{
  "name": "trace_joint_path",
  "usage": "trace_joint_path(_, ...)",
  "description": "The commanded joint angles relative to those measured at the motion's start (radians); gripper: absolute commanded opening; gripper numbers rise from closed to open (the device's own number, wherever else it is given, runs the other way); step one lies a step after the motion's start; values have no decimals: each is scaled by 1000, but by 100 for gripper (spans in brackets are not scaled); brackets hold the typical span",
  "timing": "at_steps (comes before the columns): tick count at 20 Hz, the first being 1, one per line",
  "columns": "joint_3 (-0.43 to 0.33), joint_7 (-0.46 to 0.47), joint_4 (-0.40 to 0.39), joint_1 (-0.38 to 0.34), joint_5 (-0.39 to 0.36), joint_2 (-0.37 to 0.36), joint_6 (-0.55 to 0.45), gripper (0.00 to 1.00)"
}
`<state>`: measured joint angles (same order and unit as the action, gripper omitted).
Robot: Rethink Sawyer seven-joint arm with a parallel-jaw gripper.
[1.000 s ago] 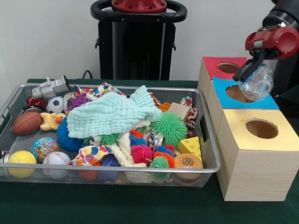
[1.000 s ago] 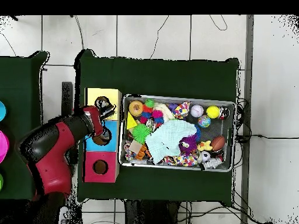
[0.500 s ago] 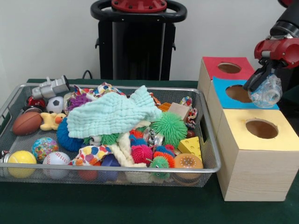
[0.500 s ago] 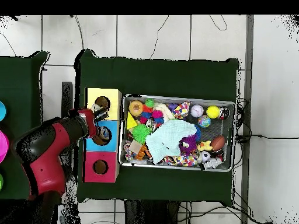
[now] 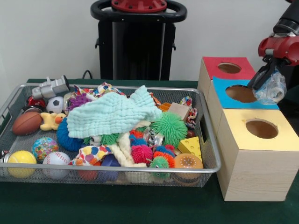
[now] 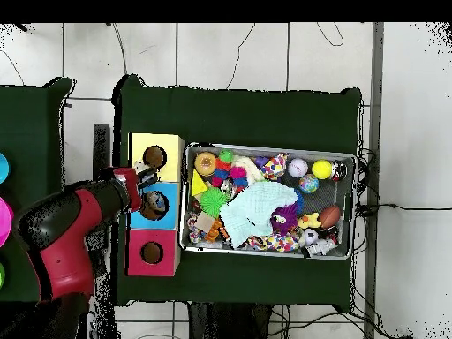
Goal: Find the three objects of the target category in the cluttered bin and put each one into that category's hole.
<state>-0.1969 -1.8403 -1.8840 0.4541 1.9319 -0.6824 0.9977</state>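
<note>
Green table (image 5: 117, 207); tool (image 5: 267, 83) grips a clear ball (image 5: 272, 88) over the blue box's (image 5: 224, 95) right edge.

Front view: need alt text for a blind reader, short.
A red and black robot arm's pincer holds a clear, crinkly plastic object beside the blue-topped wooden box, which sits between a red-topped box and a yellow-topped box, each with a round hole. To their left, a wire mesh bin overflows with balls, spiky toys and a mint cloth.
</note>
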Motion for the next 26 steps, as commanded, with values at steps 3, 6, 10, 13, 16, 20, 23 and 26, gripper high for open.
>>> trace_joint_path(3,-113,363,-129,-58,122,-53,110,0)
trace_joint_path(6,-123,381,-166,-68,129,-71,96,0)
trace_joint_path(10,-135,393,-202,-79,132,-87,77,0)
trace_joint_path(13,-145,388,-219,-84,130,-88,66,0)
trace_joint_path(16,-157,384,-226,-91,122,-73,65,0)
trace_joint_path(20,-159,369,-245,-96,105,-73,50,0)
trace_joint_path(23,-161,351,-246,-100,85,-66,47,0)
trace_joint_path(26,-159,301,-248,-102,49,-40,29,0)
